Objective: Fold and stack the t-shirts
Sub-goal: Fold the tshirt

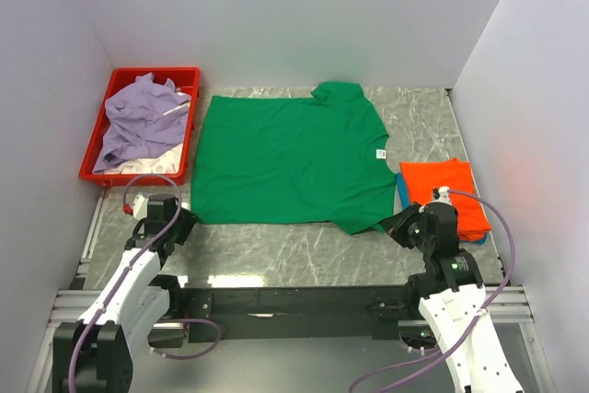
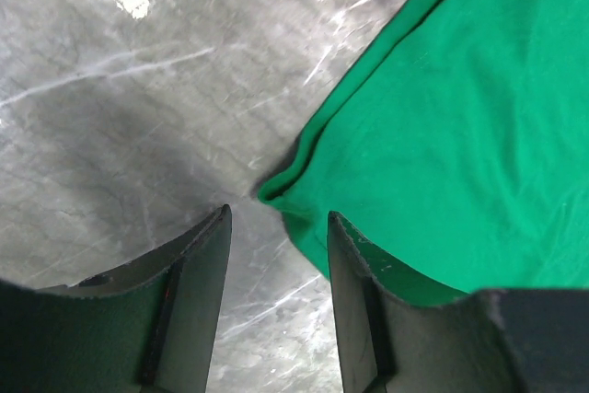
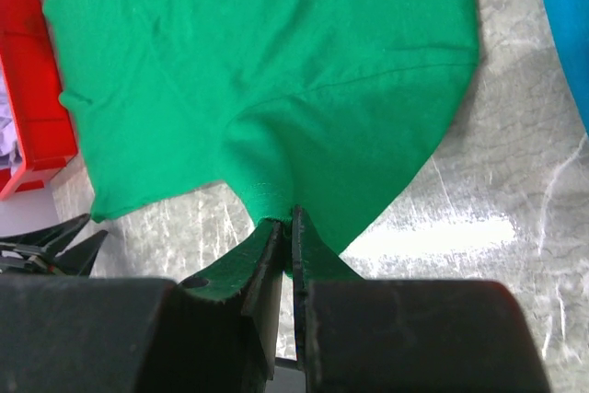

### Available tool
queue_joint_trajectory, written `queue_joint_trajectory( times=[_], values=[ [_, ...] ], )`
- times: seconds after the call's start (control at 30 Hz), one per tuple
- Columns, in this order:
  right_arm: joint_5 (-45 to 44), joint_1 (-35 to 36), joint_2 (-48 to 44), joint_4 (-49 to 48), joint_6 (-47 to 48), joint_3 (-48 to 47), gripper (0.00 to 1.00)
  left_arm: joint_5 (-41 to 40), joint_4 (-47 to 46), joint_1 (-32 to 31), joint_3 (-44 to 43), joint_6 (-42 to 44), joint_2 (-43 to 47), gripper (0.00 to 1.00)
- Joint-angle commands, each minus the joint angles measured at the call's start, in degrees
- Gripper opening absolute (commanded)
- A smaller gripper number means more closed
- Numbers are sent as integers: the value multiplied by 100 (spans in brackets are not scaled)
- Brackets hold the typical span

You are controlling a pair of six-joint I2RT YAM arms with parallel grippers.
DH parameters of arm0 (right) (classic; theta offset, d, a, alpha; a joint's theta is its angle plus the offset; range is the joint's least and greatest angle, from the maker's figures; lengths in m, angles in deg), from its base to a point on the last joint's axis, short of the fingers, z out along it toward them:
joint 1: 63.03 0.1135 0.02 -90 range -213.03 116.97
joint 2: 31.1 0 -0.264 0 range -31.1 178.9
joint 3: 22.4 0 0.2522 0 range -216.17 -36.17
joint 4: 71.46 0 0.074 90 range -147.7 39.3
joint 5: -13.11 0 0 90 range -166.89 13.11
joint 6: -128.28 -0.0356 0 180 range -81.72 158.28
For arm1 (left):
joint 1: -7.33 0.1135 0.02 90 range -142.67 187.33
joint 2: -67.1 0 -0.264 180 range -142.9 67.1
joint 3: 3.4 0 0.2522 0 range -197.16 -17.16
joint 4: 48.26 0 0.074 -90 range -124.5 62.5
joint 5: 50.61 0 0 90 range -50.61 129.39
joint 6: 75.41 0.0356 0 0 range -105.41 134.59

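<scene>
Lying spread flat in the middle of the top view, the green t-shirt (image 1: 285,158) is covering part of the grey table (image 1: 304,250), its collar toward the right of the frame and its hem toward the left. The step in hand is looking like a two-corner grasp ahead of a fold.

The right gripper (image 3: 287,227) is clamping its fingers together on the lower edge of the cloth by the sleeve, low centre in the right wrist view, and the fabric is puckering up into the pinch. The left gripper (image 2: 278,218) is standing with its fingers apart and holding nothing. The hem corner is lying just above the gap in the left wrist view, with the right-hand finger already over the cloth.

To do this well, the left gripper is needing to ease forward until the corner sits fully between the pads, catch both layers, and only then rise level with its partner, so the shirt is not skewing.

At the right of the top view a folded orange tee (image 1: 446,192) is resting on a blue tee (image 1: 402,192). At upper left a lavender tee (image 1: 138,117) is lying crumpled in the red tray (image 1: 97,135).
</scene>
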Motion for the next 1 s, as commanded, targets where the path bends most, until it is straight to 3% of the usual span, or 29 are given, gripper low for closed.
queue_joint_trajectory(
  times=[0.0,0.1,0.33,0.7,0.83,0.97],
  values=[
    [-11,0,43,-304,69,22,12,-10,-378,-79,22,-140,-143,51],
    [-11,9,69,-322,69,48,12,-97,-554,-132,22,-149,-415,44],
    [-116,-9,61,-129,166,-92,12,-424,-282,-141,-128,9,-390,1],
    [15,0,-299,591,140,-285,7,-634,1132,-141,-180,-386,1173,1],
    [-11,0,-563,943,166,-478,6,-582,1212,-237,-163,-518,1333,1],
    [50,-9,-389,655,148,-461,6,-520,740,-237,-364,-352,1097,1]
  ],
)
